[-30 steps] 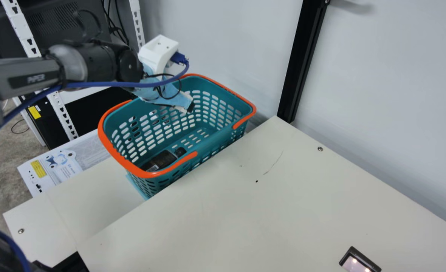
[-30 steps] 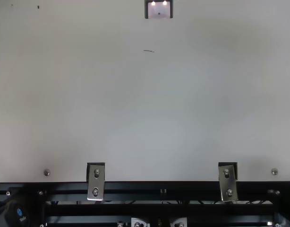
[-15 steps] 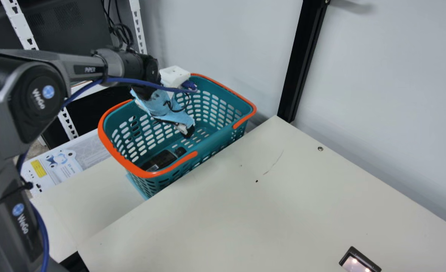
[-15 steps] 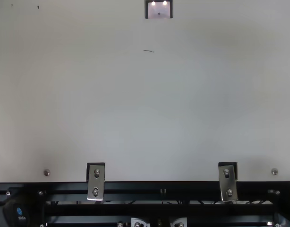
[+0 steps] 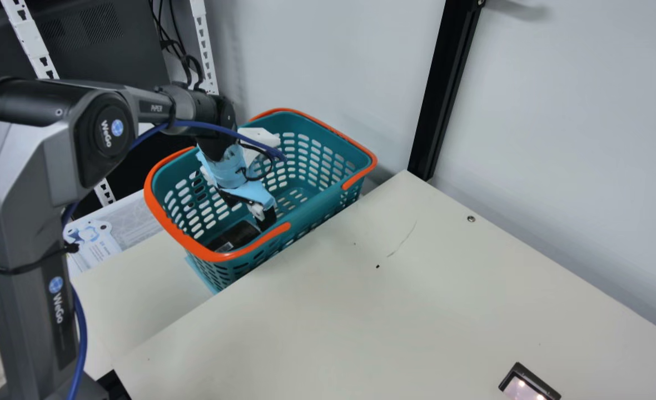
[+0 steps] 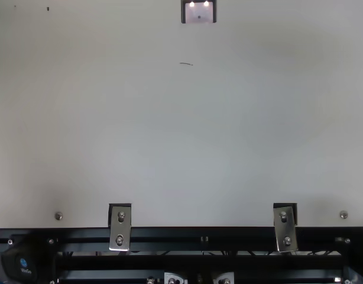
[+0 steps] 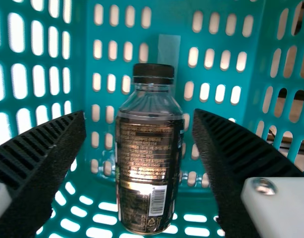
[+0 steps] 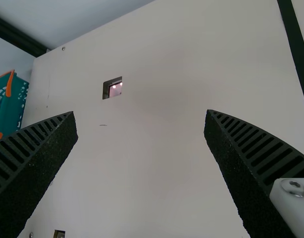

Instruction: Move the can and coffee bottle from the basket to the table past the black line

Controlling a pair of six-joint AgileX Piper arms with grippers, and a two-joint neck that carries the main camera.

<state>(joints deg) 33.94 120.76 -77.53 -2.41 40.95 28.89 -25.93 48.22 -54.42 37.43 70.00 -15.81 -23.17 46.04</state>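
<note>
Left gripper [image 5: 250,213]: lowered inside the basket [image 5: 322,205]; jaws wide, one to each side of the coffee bottle [image 7: 149,163], gaps visible between them and it. 
Coffee bottle: one, black cap, dark label with barcode; lying on its side on the slotted basket floor, near the wall next to the bench [image 5: 361,311]. 
Basket: teal, perforated, orange handles; beside the bench edge. 
Right gripper [image 8: 140,114]: above the bench, jaws wide, nothing between them. 
Black line [image 8: 294,49]: across the bench, seen in the right wrist view.
</note>
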